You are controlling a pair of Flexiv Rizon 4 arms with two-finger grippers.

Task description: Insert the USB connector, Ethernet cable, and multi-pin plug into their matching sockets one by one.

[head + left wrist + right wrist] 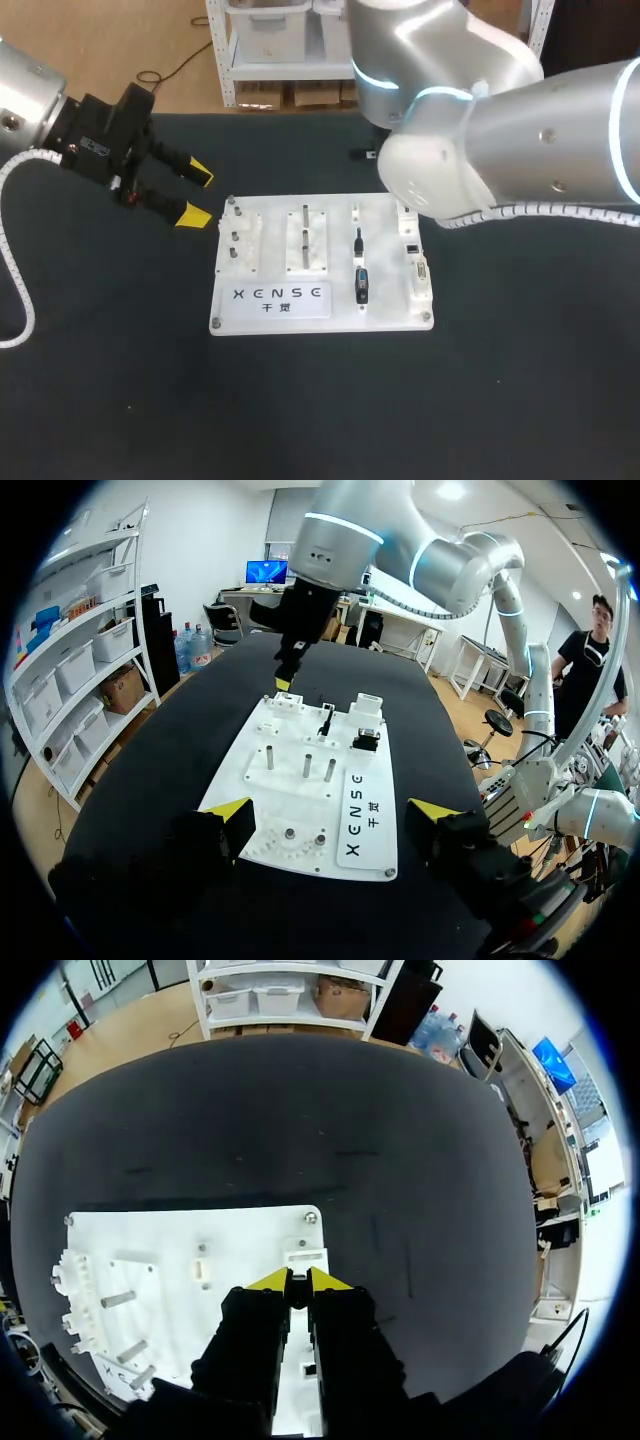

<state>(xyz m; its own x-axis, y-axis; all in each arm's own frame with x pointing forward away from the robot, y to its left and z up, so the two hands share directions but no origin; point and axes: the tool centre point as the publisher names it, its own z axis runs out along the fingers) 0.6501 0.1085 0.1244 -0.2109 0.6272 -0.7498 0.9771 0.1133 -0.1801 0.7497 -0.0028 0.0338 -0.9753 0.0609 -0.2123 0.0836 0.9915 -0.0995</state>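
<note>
white board point(270, 295) in the middle of the black bench point(100, 400). what's on it?
— two dark plugs point(361, 285) lying right of the board's middle, and sockets point(420, 272) lined along the board's right edge. can't tell if any socket is filled.
— left jaws?
— wide open, empty, hanging just off the board's left edge.
— right jaws?
— over the board's far right corner, tips all but together. whether they pinch anything, i can't tell.
— so how far along?
— early, i'd judge. those plugs aren't seated in a socket, and i can't pick out the other connector. most of the job looks left to do.
</note>
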